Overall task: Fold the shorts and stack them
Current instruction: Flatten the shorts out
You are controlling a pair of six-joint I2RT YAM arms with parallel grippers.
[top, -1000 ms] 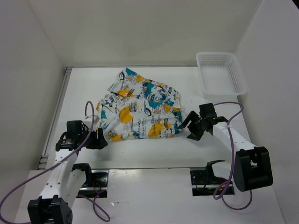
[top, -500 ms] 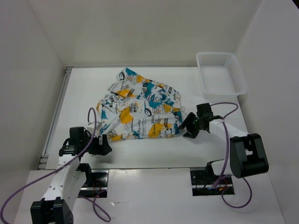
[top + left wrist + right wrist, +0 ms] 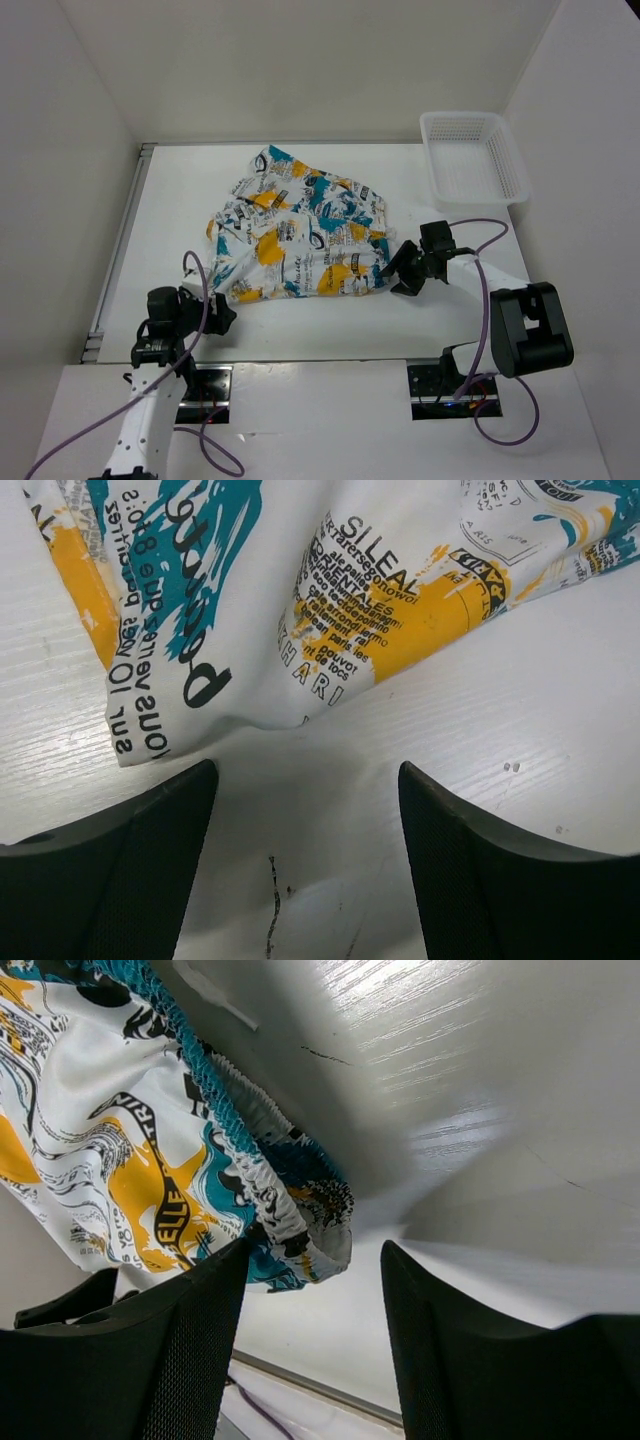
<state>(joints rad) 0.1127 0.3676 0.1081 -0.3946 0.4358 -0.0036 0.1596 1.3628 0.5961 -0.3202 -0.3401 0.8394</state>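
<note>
The shorts [image 3: 300,230], white cloth with teal and orange patches, lie rumpled and spread on the white table. My left gripper [image 3: 215,315] is open and empty, low over the table just in front of the shorts' near left hem [image 3: 210,695]; in the left wrist view the gripper [image 3: 305,810] has bare table between its fingers. My right gripper [image 3: 398,270] is open at the shorts' right edge. In the right wrist view the gripper [image 3: 315,1290] has the elastic waistband corner [image 3: 300,1225] just ahead of its fingers, not clamped.
A white plastic mesh basket [image 3: 474,155] stands at the back right of the table. White walls close in the table on the left, back and right. A dark scuff mark [image 3: 272,905] is on the table by the left fingers.
My left arm has come down toward the table, by the shorts' left hem. My right gripper has shifted slightly left toward the waistband corner. The shorts have barely moved.
</note>
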